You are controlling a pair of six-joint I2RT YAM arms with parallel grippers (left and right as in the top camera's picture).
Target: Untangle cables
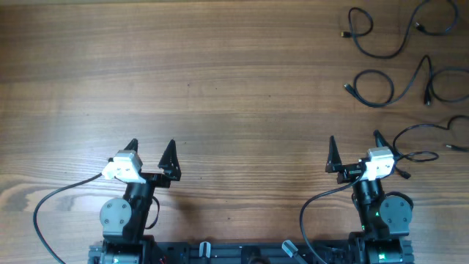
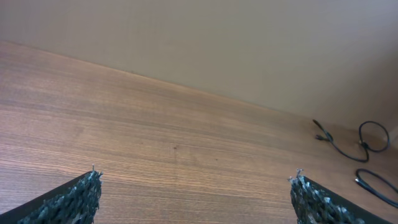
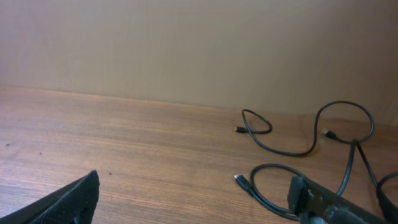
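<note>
Three black cables lie apart at the table's right side. The far cable [image 1: 381, 44] curls at the top right and also shows in the right wrist view [image 3: 292, 149]. The middle cable [image 1: 375, 88] loops below it, its plug end in the right wrist view [image 3: 245, 183]. A third cable [image 1: 429, 130] lies by the right edge next to my right arm. My left gripper [image 1: 152, 150] is open and empty over bare wood at the front left. My right gripper [image 1: 355, 144] is open and empty, just left of the third cable.
The wooden table [image 1: 205, 81] runs wide to the left and centre. Both arm bases stand at the front edge, each with its own black lead [image 1: 51, 202] trailing on the table. A plain wall rises behind the far edge [image 2: 249, 43].
</note>
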